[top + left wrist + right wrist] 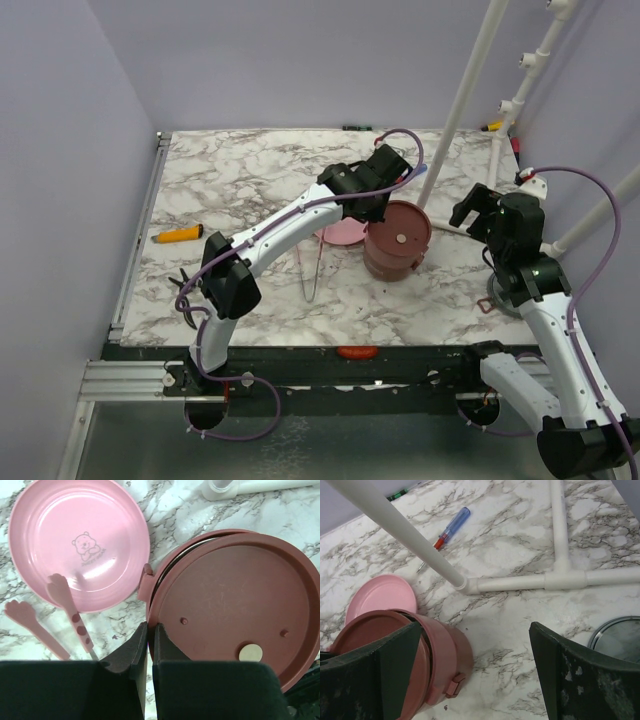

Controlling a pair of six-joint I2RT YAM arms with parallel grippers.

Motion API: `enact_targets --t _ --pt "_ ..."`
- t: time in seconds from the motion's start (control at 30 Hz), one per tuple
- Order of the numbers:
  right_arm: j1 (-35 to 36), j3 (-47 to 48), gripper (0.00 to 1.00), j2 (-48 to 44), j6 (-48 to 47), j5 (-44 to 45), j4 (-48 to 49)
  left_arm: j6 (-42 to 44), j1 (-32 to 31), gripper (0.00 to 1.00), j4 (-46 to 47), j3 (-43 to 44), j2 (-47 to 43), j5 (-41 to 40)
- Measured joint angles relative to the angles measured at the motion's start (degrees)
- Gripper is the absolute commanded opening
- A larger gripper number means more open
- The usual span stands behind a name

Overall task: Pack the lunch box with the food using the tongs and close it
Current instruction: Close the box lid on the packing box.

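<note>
The dusty-red lunch box (397, 243) stands mid-table, right of the pink plate (80, 540). A flat maroon lid (235, 605) lies askew on it, with steel lining showing at the lid's left rim. My left gripper (150, 630) is at that rim, its jaws closed to a thin slit with the rim's edge in it. The pink tongs (65, 602) lie on the table, one paw-shaped end resting on the plate. My right gripper (475, 630) hangs open just right of the lunch box (440, 665), holding nothing. No food shows; the plate is bare.
A clear grey lid (620, 637) lies on the table at the right. A white pipe frame (560, 575) crosses the back right, with a red-and-blue screwdriver (451, 527) behind it. An orange-yellow tool (178, 236) lies at the left.
</note>
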Motion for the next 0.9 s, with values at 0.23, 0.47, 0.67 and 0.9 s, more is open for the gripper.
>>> enact_targets --t 0.23,0.47,0.67,0.9 --pt "0.0 -0.1 0.94 0.2 0.2 -1.1 0.1 1.0 0.0 0.07 -1.5 0.2 0.4 -1.7" --pt "0.0 -0.1 0.94 0.2 0.2 -1.4 0.1 1.1 0.0 0.08 -1.5 0.2 1.0 -1.9" --pt "0.0 -0.5 0.94 0.2 0.5 -1.5 0.1 1.1 0.0 0.09 -0.9 0.2 1.3 -1.9" --pt "0.0 -0.6 0.94 0.2 0.6 -1.5 0.1 1.1 0.0 0.13 -0.6 0.5 2.2 -1.8"
